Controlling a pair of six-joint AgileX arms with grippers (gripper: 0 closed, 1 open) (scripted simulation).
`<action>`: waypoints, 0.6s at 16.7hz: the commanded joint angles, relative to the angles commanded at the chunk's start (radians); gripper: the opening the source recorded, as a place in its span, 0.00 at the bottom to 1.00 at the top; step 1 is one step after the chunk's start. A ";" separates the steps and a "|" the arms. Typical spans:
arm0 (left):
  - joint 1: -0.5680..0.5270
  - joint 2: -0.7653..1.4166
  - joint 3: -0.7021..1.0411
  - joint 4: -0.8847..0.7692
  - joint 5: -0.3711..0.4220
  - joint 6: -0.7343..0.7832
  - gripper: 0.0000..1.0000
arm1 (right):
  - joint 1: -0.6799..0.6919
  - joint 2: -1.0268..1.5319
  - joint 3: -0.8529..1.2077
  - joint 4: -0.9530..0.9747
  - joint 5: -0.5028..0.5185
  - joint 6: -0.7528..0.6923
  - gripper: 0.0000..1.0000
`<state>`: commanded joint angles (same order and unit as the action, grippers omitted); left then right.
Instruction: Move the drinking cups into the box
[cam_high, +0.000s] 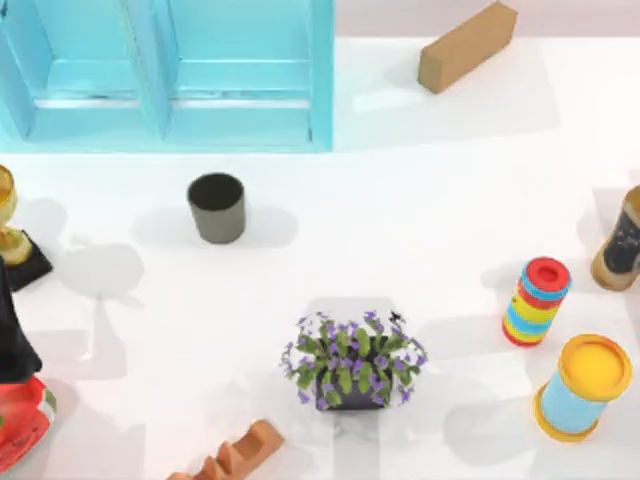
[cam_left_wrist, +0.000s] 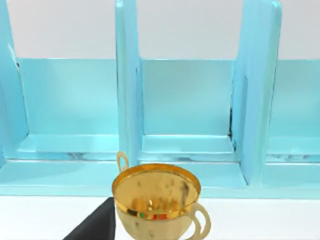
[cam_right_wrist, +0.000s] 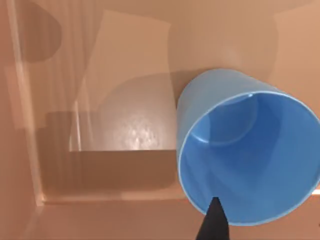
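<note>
The dark olive-grey drinking cup (cam_high: 216, 207) stands upright on the white table, a little in front of the large turquoise rack with upright dividers at the back left. The blue drinking cup (cam_right_wrist: 235, 150) hangs tilted close to the right wrist camera over a brownish surface. One black fingertip (cam_right_wrist: 215, 215) of my right gripper reaches over its rim. In the left wrist view the rack's compartments (cam_left_wrist: 187, 105) stand straight ahead. My left arm (cam_high: 12, 335) sits at the table's left edge.
A gold trophy (cam_high: 8, 215) (cam_left_wrist: 157, 200) stands between my left arm and the rack. A brown block (cam_high: 467, 45) lies at the back right. A rainbow-striped cylinder (cam_high: 536, 300), a yellow-lidded canister (cam_high: 583, 385) and a potted plant (cam_high: 355, 365) occupy the front.
</note>
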<state>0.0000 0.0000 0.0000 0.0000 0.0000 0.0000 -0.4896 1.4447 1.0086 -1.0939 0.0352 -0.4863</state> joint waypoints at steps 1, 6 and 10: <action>0.000 0.000 0.000 0.000 0.000 0.000 1.00 | 0.000 0.000 0.000 0.000 0.000 0.000 0.75; 0.000 0.000 0.000 0.000 0.000 0.000 1.00 | 0.000 0.000 0.000 0.000 0.000 0.000 1.00; 0.000 0.000 0.000 0.000 0.000 0.000 1.00 | 0.000 0.000 0.000 0.000 0.000 0.000 1.00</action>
<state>0.0000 0.0000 0.0000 0.0000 0.0000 0.0000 -0.4896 1.4447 1.0086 -1.0939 0.0352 -0.4863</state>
